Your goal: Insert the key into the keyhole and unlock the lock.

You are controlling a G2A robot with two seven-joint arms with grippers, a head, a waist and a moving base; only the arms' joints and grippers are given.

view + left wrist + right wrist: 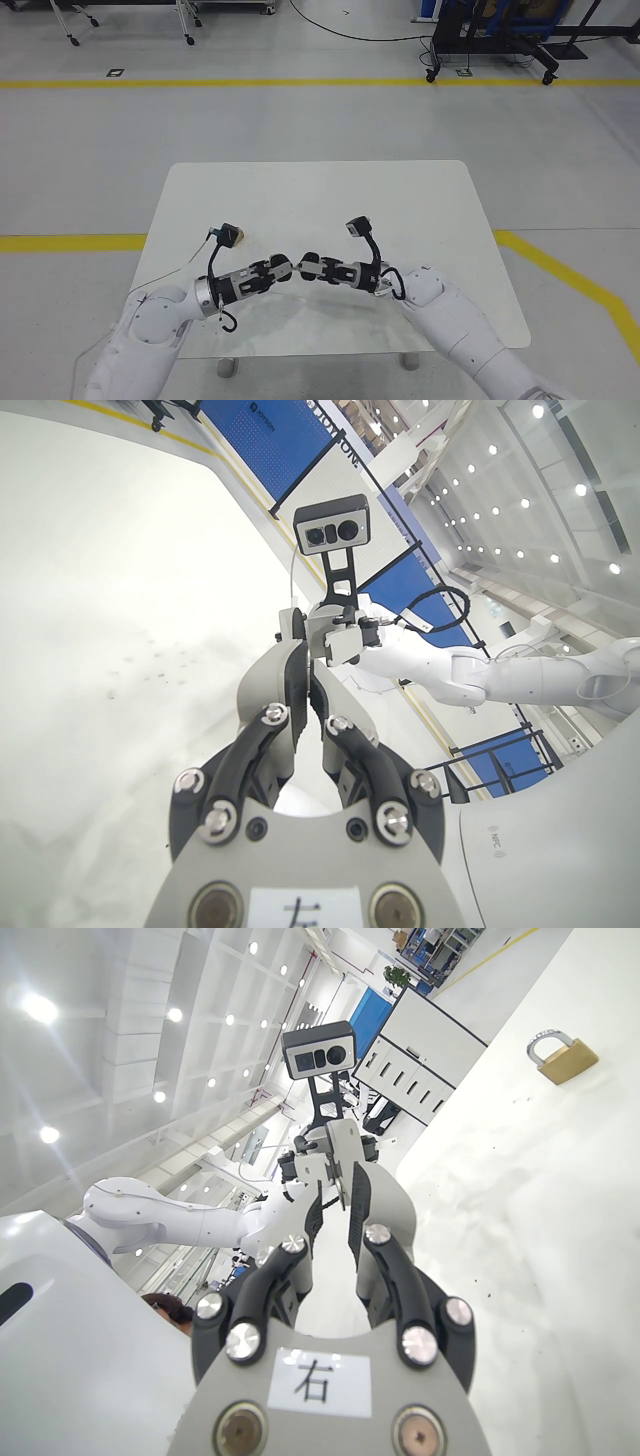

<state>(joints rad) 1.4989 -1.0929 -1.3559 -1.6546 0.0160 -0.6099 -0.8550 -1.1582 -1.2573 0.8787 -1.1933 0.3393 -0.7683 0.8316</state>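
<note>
From my station I see both arms meeting low over the front middle of the white table (400, 190), tips nose to nose. The left gripper (309, 660) has its ribbed pads pressed together, and a thin sliver of metal sits between the tips, which I take to be the key seen edge-on. From the right wrist view the key (341, 1192) shows only as a narrow sliver reaching in between the pads of the right gripper (338, 1180). The pads stand apart, so that gripper is parted rather than clamped. The key's shaft is hidden among the fingers (I cannot tell which way it points).

The padlock (569, 1061) lies flat on its broad face on the left part of the table, apart from the grippers and farther from the robot than they are. Its brass body and steel shackle lie in one line along the tabletop, the shackle closed into the body. I can't make out the keyhole.
</note>
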